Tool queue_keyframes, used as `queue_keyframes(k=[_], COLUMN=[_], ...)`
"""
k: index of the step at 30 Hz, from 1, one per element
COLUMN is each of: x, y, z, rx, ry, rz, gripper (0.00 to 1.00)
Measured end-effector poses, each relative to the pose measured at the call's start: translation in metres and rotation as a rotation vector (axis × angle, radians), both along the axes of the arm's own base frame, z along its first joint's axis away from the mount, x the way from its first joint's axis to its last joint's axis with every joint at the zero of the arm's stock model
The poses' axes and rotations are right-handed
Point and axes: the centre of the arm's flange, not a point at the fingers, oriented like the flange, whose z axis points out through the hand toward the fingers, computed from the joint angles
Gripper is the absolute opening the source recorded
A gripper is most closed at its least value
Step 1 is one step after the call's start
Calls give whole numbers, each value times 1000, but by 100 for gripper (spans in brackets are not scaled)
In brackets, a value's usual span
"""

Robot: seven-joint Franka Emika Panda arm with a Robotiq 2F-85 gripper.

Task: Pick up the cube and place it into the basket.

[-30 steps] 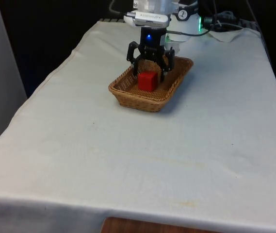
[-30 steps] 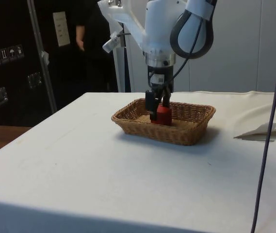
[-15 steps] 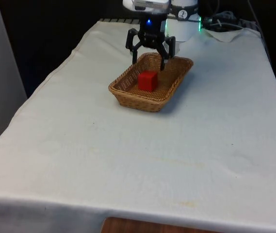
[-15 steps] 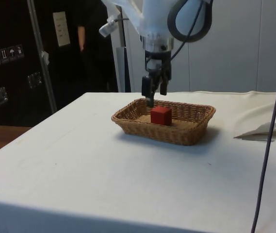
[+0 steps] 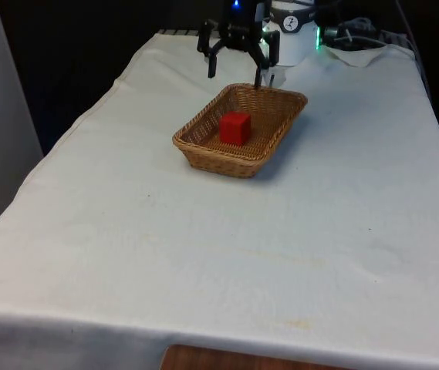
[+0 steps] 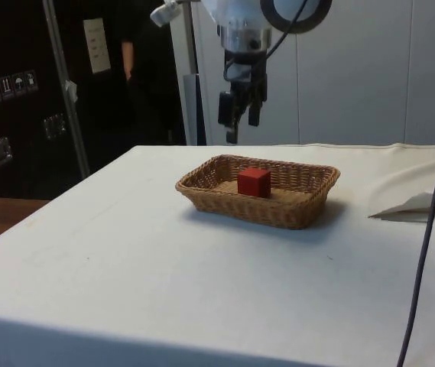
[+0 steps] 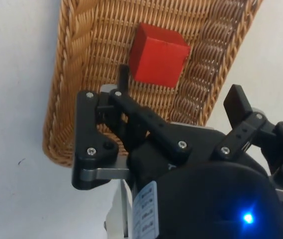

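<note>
One red cube (image 5: 235, 127) in play, and we see it sitting on the floor of the wicker basket (image 5: 197, 144), resting flat, roughly mid-basket and a bit toward the near long wall in the front view. Side view agrees: cube (image 6: 254, 182) inside the basket (image 6: 293, 214), top face about level with the rim. Nothing touches it.

We have the gripper (image 5: 234, 73) up above the basket, clear of the rim, with open air between fingertips and weave. Side view puts the gripper (image 6: 236, 130) well above the cube and only slightly left of it. Fingers spread wide, holding nothing; from the wrist view we see both black fingers (image 7: 124, 75) apart with the cube (image 7: 159, 54) below them in the basket (image 7: 64, 89), offset toward one finger rather than centred in the gap.

Basket sits on the white tablecloth (image 5: 281, 247), angled to the table edges. We also see a person (image 6: 129, 57) standing in the background of the side view by the dark cabinets.
</note>
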Motion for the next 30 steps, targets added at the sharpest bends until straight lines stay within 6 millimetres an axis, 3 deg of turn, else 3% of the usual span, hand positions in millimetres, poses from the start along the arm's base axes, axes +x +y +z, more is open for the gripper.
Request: queue_keyframes(k=[12,19,30], x=[1,2,3], y=[0,-1,-2], z=[39,72,103], rx=[-8,-16,-25], ry=[-13,-22,-28], rz=[-3,-7,-10], gripper=[100,100,100])
